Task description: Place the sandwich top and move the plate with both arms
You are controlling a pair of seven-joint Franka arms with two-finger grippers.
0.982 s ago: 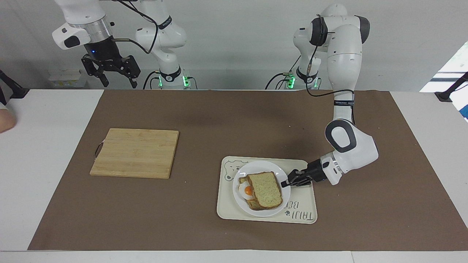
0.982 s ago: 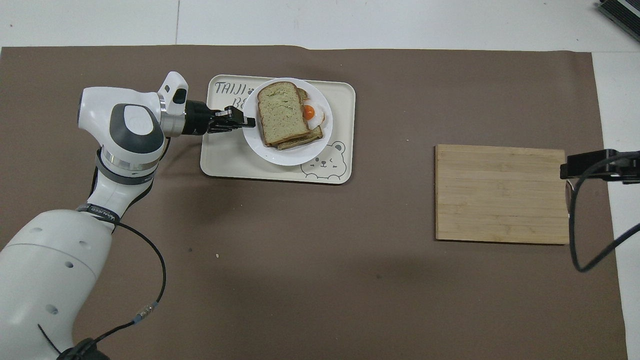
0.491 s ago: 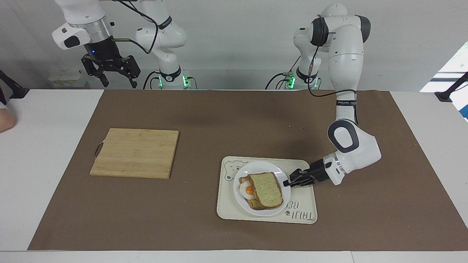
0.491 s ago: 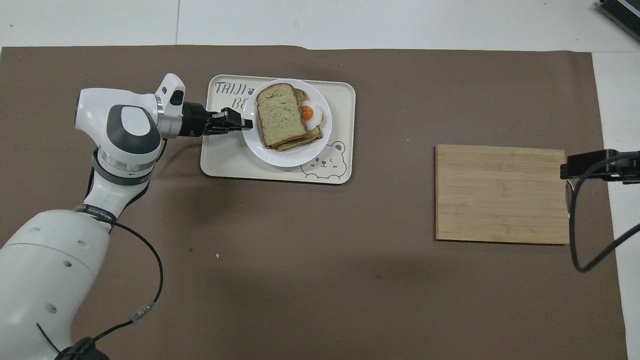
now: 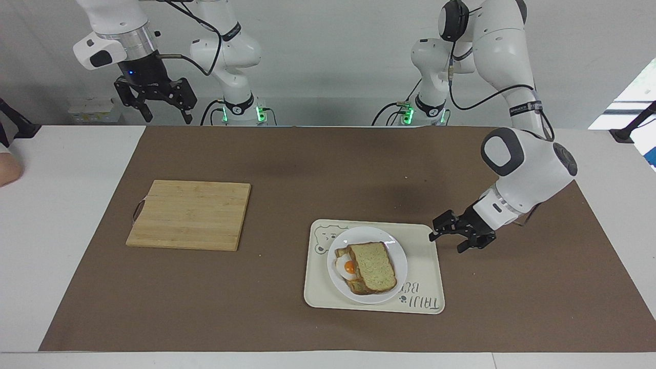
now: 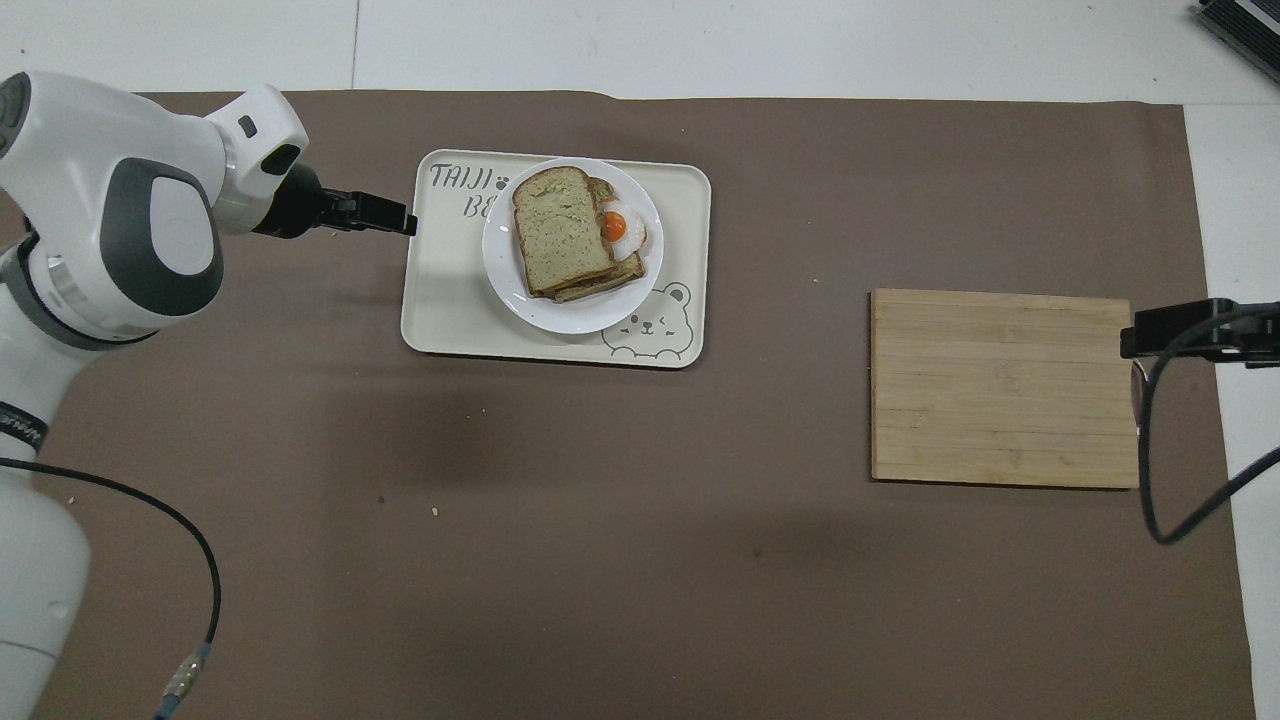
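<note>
Speckled sandwich top (image 5: 376,265) on white plate (image 5: 395,251)

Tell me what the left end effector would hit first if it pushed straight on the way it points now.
The left end effector, open and raised, points toward the tray. It would likely meet the tray's edge first, then the plate. Its height is unclear, so it might pass above the tray's edge.

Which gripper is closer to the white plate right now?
The left. The left gripper hangs open just off the tray's edge, beside the plate. The right gripper waits raised at the right arm's end.
</note>
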